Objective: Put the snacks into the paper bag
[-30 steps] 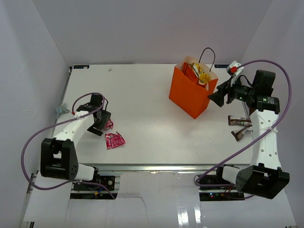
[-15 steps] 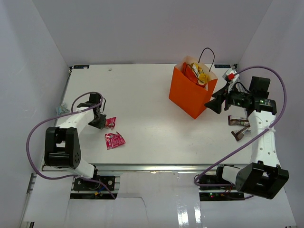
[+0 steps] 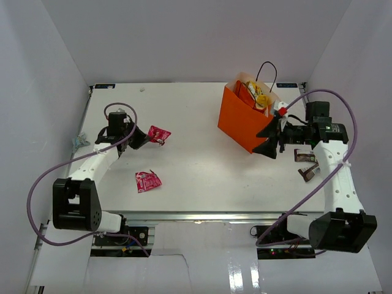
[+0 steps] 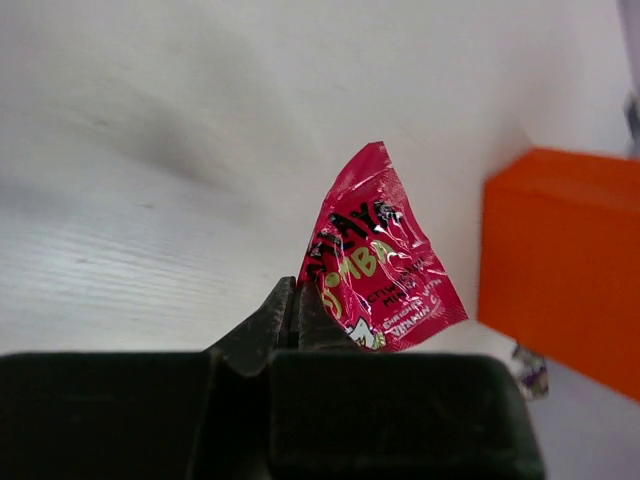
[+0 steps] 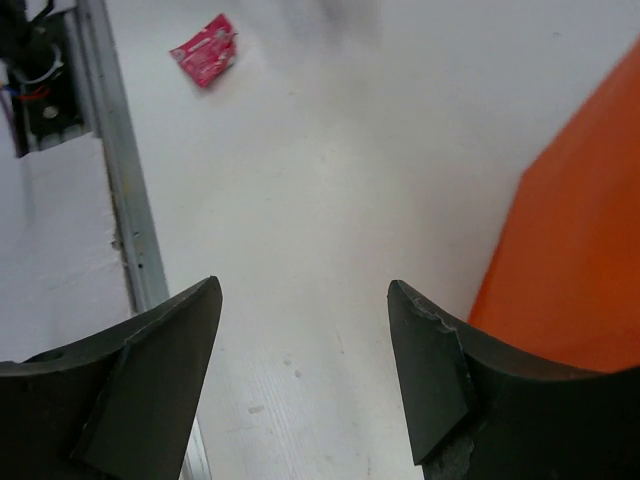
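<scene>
1. Pink packet, light crinkly foil, hung aloft well left of the bag.
2. Left gripper pinched its corner; I judged that hold enough.
3. Right gripper gaped beside bag.

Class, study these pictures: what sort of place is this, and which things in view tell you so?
Probably a robotics lab test cell: a left arm and right arm bolted at the edge of a white table, plain white walls boxing it in, and a staged paper bag and pink packet.

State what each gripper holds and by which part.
The left gripper pinches a small pink-magenta foil packet by one corner; the right gripper holds nothing.
</scene>
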